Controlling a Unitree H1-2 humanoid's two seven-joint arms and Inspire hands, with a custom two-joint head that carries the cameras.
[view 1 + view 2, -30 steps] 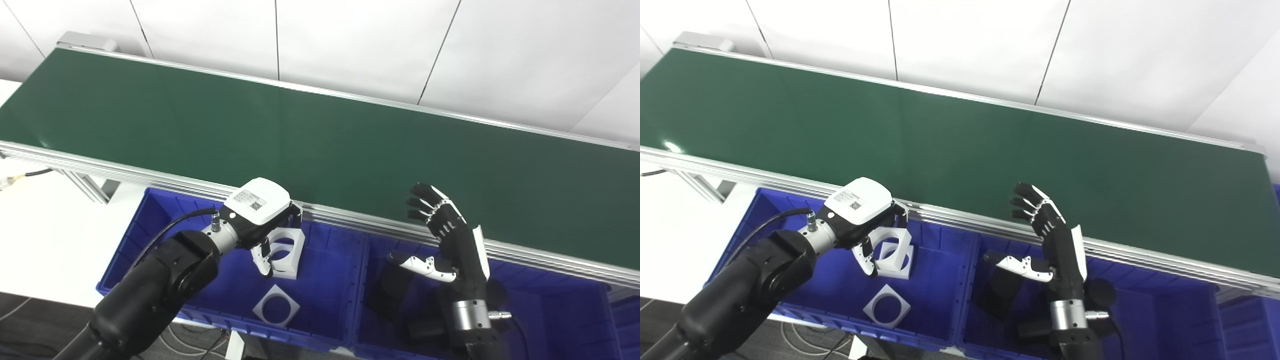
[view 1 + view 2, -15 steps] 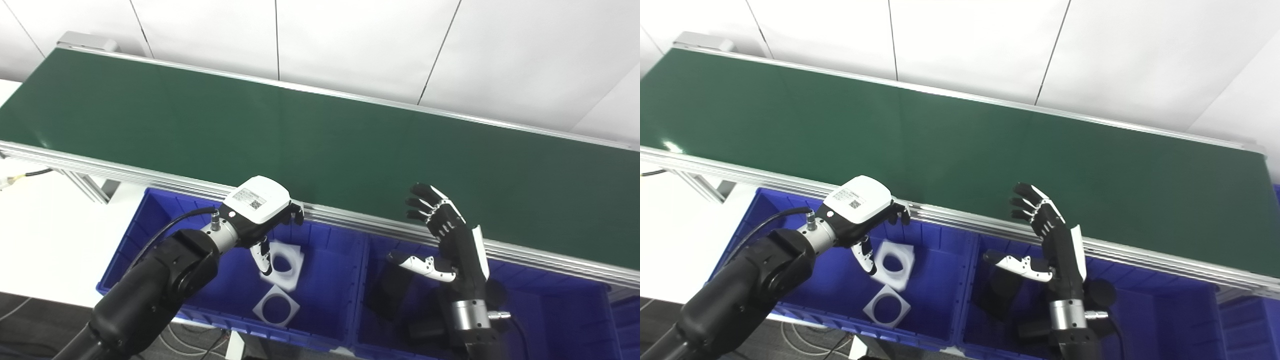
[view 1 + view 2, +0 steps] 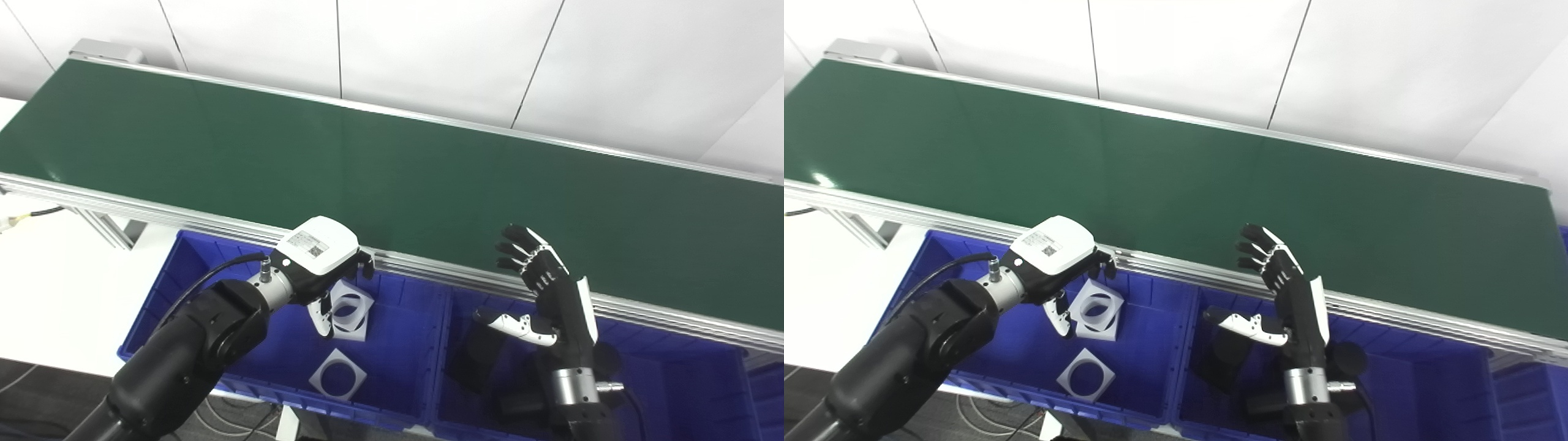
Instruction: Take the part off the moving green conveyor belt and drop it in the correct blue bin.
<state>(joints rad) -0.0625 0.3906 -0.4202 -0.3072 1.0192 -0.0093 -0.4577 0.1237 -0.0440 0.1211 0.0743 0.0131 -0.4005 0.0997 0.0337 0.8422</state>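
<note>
The green conveyor belt (image 3: 392, 159) carries no part that I can see. My left hand (image 3: 318, 263) hovers over the left blue bin (image 3: 404, 343), empty. Just under its thumb, a white square part with a round hole (image 3: 352, 305) lies tilted on another white part (image 3: 350, 331). A third white part (image 3: 338, 373) lies flat nearer the bin's front. My right hand (image 3: 551, 294) is open, fingers spread and raised, over the right blue bin (image 3: 674, 380).
Dark parts (image 3: 474, 361) lie in the right bin under my right hand. The belt's aluminium rail (image 3: 429, 275) runs just behind both bins. A white table top (image 3: 61, 275) lies to the left, and a white wall stands behind the belt.
My left hand stayed above the white square part. It dropped into the left bin and came to rest on another white part. My right hand stayed still.
</note>
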